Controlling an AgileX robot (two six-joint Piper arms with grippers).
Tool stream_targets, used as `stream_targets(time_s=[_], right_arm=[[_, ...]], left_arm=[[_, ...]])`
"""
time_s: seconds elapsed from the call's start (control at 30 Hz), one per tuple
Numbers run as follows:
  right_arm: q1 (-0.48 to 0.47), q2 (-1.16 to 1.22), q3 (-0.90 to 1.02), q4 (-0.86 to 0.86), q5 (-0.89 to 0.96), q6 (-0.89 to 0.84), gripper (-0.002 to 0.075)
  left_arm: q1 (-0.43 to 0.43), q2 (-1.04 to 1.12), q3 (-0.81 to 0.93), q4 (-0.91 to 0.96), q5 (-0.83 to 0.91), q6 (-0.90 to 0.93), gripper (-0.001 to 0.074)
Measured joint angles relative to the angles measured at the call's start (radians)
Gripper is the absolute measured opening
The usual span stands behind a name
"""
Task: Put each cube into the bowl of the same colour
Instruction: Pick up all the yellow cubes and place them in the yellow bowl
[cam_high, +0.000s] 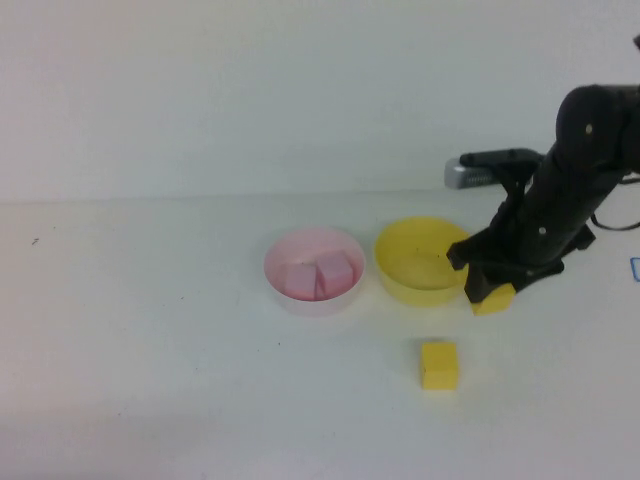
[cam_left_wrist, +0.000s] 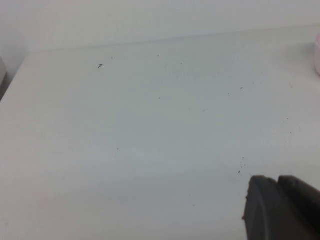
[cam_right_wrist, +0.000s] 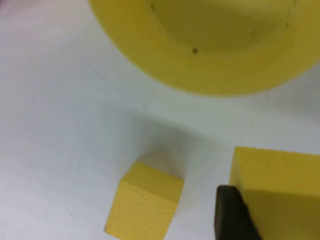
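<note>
White table (cam_high: 150, 330): right claw (cam_high: 492, 297) clamped on yellow cube (cam_high: 497, 300) beside yellow bowl (cam_high: 400, 285); left claw (cam_left_wrist: 280, 210) closed, empty.

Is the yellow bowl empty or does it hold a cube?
Empty: the yellow bowl shows only bare interior; both yellow cubes lie outside, one at the right gripper.

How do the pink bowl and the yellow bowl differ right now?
The pink bowl holds two pink cubes; the yellow bowl is empty, its two yellow cubes outside. One yellow cube lies alone on the table; the other sits in the right pincer beside the yellow bowl. No pincer is near the pink bowl; the left pincer is shut, over bare table. Both bowls are round, shallow, similar in size.
</note>
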Motion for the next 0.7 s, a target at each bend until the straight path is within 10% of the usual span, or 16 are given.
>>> stream_targets(time_s=[0.4, 0.7], right_arm=[[0.0, 0.049, -0.273, 0.01, 0.006, -0.056, 0.0329], [0.0, 0.146, -0.379, 0.019, 0.023, -0.063, 0.0504]], left_arm=[[0.0, 0.002, 0.0, 0.0, 0.0, 0.011, 0.0], [0.0, 0.002, 0.0, 0.0, 0.0, 0.012, 0.0]])
